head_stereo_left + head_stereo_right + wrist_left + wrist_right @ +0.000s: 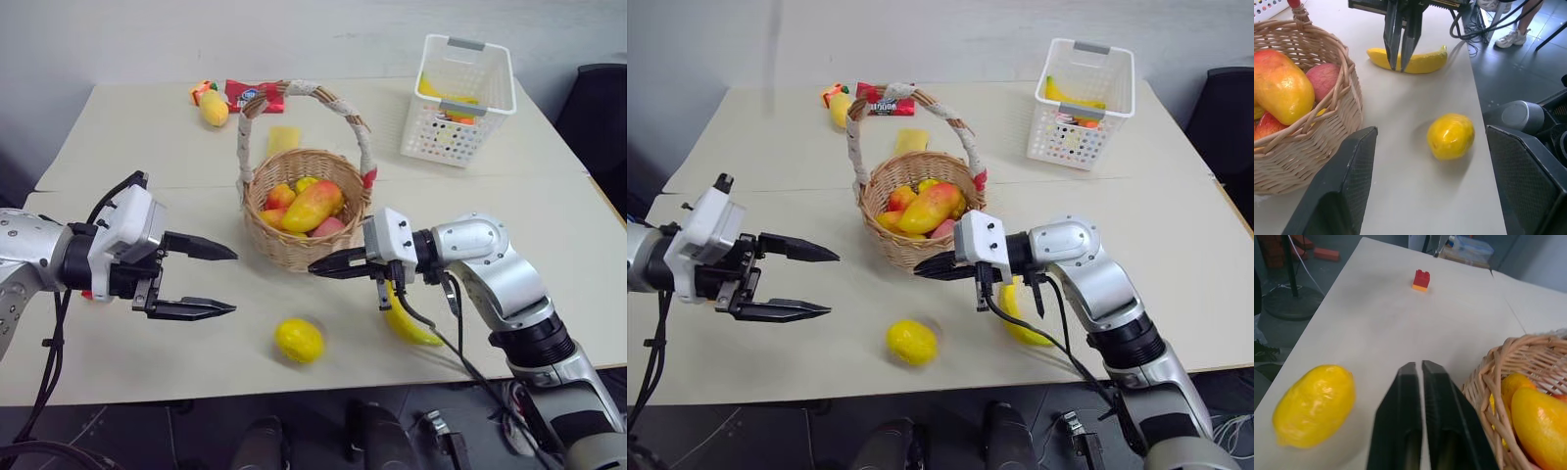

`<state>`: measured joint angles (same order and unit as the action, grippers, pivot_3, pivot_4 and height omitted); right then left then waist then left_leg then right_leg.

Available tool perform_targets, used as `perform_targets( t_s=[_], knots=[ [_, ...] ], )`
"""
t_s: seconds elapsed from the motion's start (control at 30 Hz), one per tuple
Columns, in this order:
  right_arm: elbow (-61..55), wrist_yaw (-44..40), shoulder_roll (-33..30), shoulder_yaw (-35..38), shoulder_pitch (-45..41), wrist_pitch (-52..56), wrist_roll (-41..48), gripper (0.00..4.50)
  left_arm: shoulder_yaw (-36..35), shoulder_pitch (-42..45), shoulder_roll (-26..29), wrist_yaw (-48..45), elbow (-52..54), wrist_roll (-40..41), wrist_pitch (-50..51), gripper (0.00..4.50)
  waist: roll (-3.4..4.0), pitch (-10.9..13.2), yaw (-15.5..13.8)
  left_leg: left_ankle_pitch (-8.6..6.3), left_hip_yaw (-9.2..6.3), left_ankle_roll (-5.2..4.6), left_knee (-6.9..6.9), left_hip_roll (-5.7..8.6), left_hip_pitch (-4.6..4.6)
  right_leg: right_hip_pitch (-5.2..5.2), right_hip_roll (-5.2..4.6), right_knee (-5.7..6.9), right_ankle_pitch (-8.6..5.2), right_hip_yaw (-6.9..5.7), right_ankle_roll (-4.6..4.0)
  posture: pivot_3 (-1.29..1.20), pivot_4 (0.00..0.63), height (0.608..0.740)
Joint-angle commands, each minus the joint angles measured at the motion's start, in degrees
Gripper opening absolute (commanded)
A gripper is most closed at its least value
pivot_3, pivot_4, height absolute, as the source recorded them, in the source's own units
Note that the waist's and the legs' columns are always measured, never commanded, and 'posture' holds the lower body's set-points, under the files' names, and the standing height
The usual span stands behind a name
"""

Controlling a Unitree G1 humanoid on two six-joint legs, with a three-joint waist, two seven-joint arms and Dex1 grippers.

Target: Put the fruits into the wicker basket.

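My right hand (pixel 323 266) and its arm covering part of the banana (pixel 407 326), red packet (pixel 253 95) behind the wicker basket (pixel 294 245) handle unreadable to me

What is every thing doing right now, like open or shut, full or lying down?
left gripper: open, holding nothing.
right gripper: shut, holding nothing.
lemon: lying loose on the table.
banana: lying flat on the table, not in a basket.
wicker basket: upright, holding several fruits.
white plastic basket: upright, things inside.
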<state>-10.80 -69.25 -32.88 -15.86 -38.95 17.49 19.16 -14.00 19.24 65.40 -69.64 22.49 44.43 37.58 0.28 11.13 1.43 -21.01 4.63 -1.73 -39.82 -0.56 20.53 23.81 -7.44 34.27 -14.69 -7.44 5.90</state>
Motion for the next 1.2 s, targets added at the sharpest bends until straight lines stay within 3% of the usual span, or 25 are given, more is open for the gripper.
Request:
perform_targets(
  t_s=[0.03, 0.17, 0.37, 0.7, 0.8, 0.9, 1.2],
  knots=[
    [-2.83, -1.92, -1.41, -1.26, 0.58, -1.82, -1.41, 1.53, -1.62, -0.88, 1.08, -0.89, 0.11, -0.87, -0.54, 3.73, 0.00, 0.00, 0.01, 0.00, 0.00, 0.00, 0.00, 0.00, 0.00, 0.00, 0.00, -0.01, 0.00, 0.00, 0.00, 0.00, 0.150, 0.740],
    [-4.16, -4.14, -1.81, -3.48, 1.84, -4.35, -3.04, 2.82, -2.61, -1.34, 1.56, -1.01, 0.75, -0.17, 0.32, 3.73, 0.00, 0.00, 0.03, -0.01, 0.01, -0.01, 0.00, -0.01, 0.00, 0.01, 0.02, 0.00, 0.00, 0.01, 0.00, 0.00, 0.150, 0.740],
    [-1.66, -6.87, -1.48, -8.88, 4.52, -17.62, -10.41, 2.82, -4.50, -3.37, 1.95, -0.94, 3.06, 1.42, 2.73, 3.73, 0.00, 0.00, 0.05, -0.01, 0.03, 0.00, -0.01, -0.01, 0.00, 0.01, 0.02, -0.01, 0.00, 0.02, 0.00, 0.00, 0.150, 0.740],
    [6.67, -6.23, 6.97, -12.82, 0.81, -18.93, -12.94, 2.82, -10.95, -10.83, 2.31, -1.20, 4.44, 0.34, 4.33, 3.73, 0.01, 0.01, 0.19, -0.05, 0.03, 0.07, -0.11, -0.11, -0.03, 0.07, 0.07, 0.22, -0.09, 0.00, -0.15, 0.00, 0.150, 0.740],
    [6.05, -7.36, 7.16, -13.13, 1.50, -17.75, -12.05, 3.38, -14.22, -14.59, 1.82, -1.05, 6.23, 0.59, 5.13, 3.73, 0.01, 0.01, 0.06, -0.06, 0.02, 0.09, -0.11, -0.12, -0.01, 0.07, 0.06, 0.21, -0.10, -0.01, -0.17, 0.00, 0.150, 0.740],
    [5.94, -7.01, 6.85, -13.21, 2.06, -21.18, -13.73, 4.38, -16.53, -16.95, 1.74, -1.25, 7.31, 1.04, 5.63, 3.73, 0.01, 0.01, 0.03, -0.06, -0.01, 0.09, -0.14, -0.10, 0.00, 0.06, 0.03, 0.21, -0.10, -0.03, -0.17, 0.00, 0.150, 0.740],
    [11.03, -5.84, 10.41, -15.55, -0.09, -29.15, -18.24, 4.46, -18.94, -18.60, 1.43, -0.95, 7.61, 1.26, 6.35, 3.73, 0.01, 0.01, 0.21, -0.09, 0.00, 0.15, -0.13, -0.15, -0.03, 0.10, 0.07, 0.28, -0.14, -0.01, -0.23, 0.00, 0.150, 0.740]
  ],
)
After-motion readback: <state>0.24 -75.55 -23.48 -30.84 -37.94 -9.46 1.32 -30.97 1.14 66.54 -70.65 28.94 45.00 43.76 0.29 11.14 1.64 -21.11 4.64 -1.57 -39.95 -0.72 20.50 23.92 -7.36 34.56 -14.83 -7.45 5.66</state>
